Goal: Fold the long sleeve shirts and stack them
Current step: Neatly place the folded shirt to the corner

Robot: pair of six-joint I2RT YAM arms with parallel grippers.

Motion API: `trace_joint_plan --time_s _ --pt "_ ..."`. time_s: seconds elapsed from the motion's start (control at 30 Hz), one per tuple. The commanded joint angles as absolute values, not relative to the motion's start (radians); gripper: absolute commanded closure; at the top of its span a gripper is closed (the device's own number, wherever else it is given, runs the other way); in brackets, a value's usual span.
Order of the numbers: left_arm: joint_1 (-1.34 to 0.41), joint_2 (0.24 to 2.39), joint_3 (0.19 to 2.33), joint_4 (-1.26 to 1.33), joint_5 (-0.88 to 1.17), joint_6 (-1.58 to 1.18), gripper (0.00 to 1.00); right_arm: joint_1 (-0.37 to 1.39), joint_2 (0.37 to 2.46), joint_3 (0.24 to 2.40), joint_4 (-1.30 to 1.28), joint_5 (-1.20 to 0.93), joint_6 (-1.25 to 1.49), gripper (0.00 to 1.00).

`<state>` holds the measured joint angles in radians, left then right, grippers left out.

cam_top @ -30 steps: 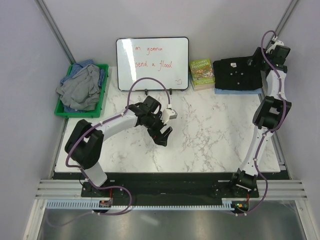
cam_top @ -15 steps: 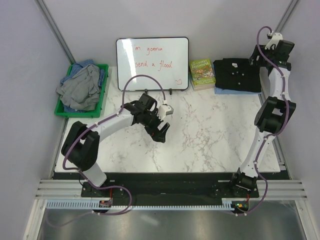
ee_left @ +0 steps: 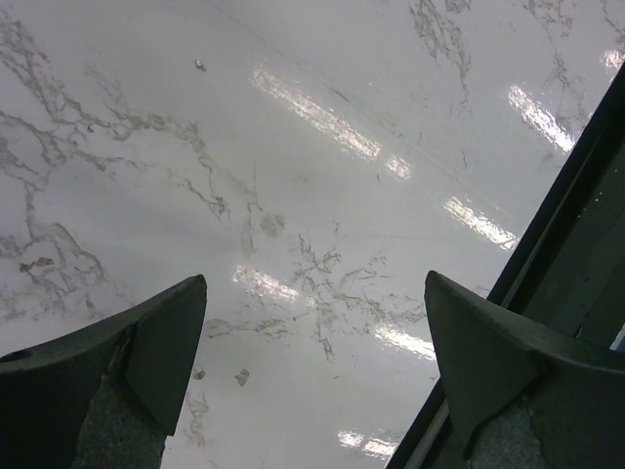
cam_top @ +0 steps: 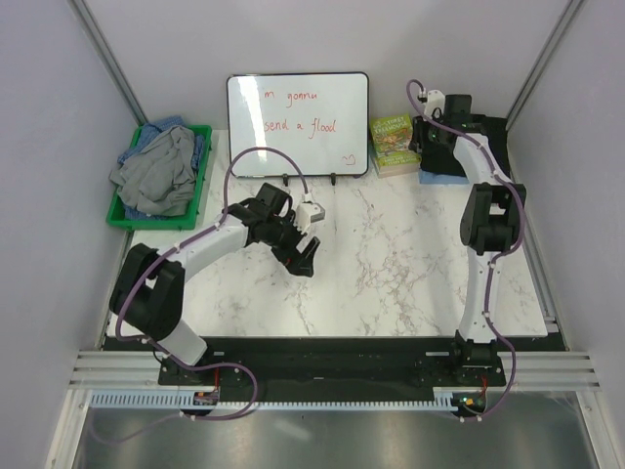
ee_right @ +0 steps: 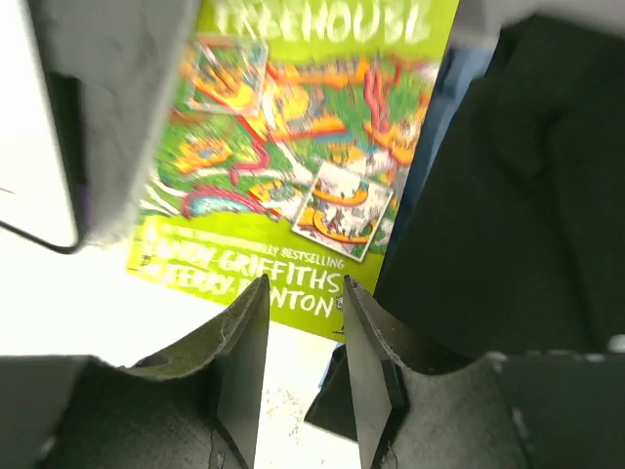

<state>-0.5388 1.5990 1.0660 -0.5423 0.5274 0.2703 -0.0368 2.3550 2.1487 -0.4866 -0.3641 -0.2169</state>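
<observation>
A folded black long sleeve shirt point(cam_top: 496, 135) lies at the back right on a light blue one point(cam_top: 435, 178), mostly covered by my right arm. My right gripper point(cam_top: 422, 147) hangs over the stack's left edge beside the green book. In the right wrist view the black shirt point(ee_right: 527, 195) fills the right side, and the right gripper point(ee_right: 305, 285) stands open by a narrow gap with nothing in it. More shirts, grey and blue point(cam_top: 156, 174), are heaped in the bin. My left gripper point(cam_top: 303, 256) hovers wide open over bare marble point(ee_left: 314, 281).
A green bin point(cam_top: 202, 186) sits at the back left. A whiteboard point(cam_top: 298, 122) stands at the back centre. The green book point(cam_top: 394, 142), also in the right wrist view point(ee_right: 293, 147), lies between the whiteboard and the shirt stack. A dark rail point(ee_left: 576, 244) borders the table.
My right arm has swung left from the back right corner to the stack's left edge, and its jaws have narrowed. The left gripper has drifted slightly left, still wide open.
</observation>
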Motion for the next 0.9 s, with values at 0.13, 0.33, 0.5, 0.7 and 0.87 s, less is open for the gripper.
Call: trace_joint_plan --time_s 0.13,0.33,0.5,0.7,0.87 --pt "-0.52 1.532 1.019 -0.517 0.548 0.238 0.01 -0.071 2.393 2.076 -0.505 -0.253 -0.258 0.57" --pt "-0.52 1.529 1.019 -0.518 0.545 0.242 0.01 -0.075 2.333 1.991 -0.522 -0.297 -0.256 0.58" --pt "-0.519 1.534 1.025 -0.52 0.541 0.25 0.01 -0.08 2.273 1.927 -0.564 -0.324 -0.261 0.63" --pt "-0.517 1.534 1.045 -0.528 0.54 0.261 0.01 -0.11 2.241 1.907 -0.604 -0.316 -0.284 0.62" --pt "-0.508 1.526 1.066 -0.532 0.548 0.238 0.01 -0.123 2.155 1.927 -0.604 -0.455 -0.276 0.34"
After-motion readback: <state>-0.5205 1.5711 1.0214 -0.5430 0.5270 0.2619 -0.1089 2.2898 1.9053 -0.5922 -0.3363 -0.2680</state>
